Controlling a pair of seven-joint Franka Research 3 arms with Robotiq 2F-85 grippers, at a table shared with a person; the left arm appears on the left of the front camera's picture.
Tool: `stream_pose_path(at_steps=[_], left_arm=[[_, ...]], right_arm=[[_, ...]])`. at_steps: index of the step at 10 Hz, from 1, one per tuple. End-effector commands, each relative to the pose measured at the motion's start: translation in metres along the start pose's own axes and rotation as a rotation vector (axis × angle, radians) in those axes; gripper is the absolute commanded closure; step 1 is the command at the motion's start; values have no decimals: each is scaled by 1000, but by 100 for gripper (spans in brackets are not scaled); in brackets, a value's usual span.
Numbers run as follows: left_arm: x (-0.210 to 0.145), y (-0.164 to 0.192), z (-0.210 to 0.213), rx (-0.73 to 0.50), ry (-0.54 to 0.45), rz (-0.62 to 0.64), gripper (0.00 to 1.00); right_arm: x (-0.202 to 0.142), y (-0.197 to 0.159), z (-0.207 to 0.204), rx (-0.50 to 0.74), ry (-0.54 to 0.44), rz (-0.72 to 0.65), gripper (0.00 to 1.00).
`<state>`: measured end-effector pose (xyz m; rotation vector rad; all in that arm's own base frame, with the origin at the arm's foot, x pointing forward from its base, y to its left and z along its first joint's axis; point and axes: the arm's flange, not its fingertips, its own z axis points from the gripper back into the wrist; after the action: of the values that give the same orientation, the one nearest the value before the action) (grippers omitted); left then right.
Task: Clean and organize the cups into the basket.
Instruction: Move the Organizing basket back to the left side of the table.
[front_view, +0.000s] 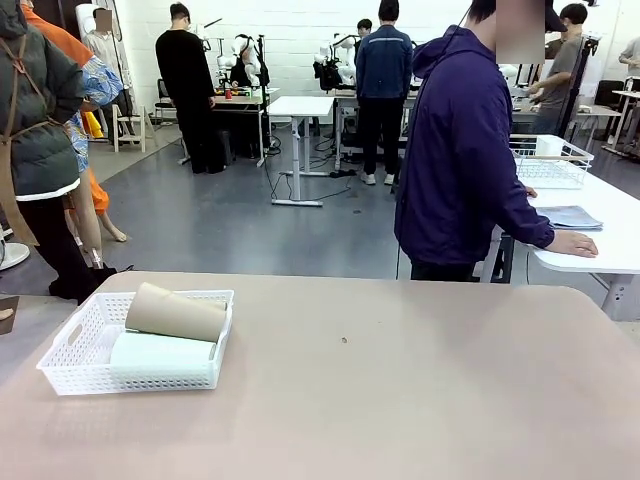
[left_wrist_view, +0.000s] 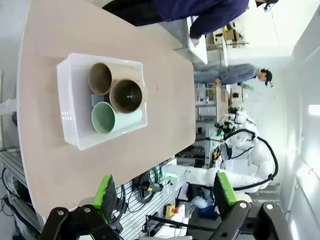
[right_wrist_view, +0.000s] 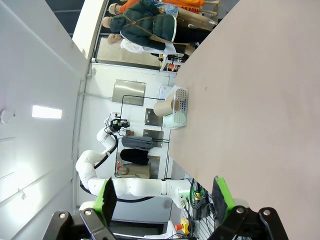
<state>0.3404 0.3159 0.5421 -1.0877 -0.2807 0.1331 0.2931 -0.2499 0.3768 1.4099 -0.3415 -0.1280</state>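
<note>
**Cups lying in the basket on a bare tabletop**

Beige-pink matte tabletop (front_view: 400, 380) fills the lower half of the front view. At lower left sits the shallow white lattice plastic basket (front_view: 70, 362), holding on their sides a tan-brown tapered tumbler (front_view: 176, 312) and a pale mint green tumbler (front_view: 160, 352); the left wrist view shows a second brown tumbler (left_wrist_view: 101, 78) beside them. Left gripper (left_wrist_view: 164, 191) and right gripper (right_wrist_view: 164, 194) hang clear of the table, green-padded jaws wide, holding nothing. Upper right: a person in a dark purple jacket (front_view: 462, 150) leans on a white side table (front_view: 610, 235). Grey floor and white desks lie behind.
</note>
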Motion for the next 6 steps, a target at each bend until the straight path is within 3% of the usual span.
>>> stream_pose_path(at_steps=[1, 4, 6], left_arm=[[2, -2, 7, -28, -22, -57, 0], [-2, -4, 5, -22, -76, -65, 0], [2, -4, 7, -17, -38, -33, 0]], right_arm=[[-3, 2, -2, -14, 0, -9, 0], [-3, 2, -2, -14, 0, -9, 0], [-3, 2, -2, -14, 0, -9, 0]])
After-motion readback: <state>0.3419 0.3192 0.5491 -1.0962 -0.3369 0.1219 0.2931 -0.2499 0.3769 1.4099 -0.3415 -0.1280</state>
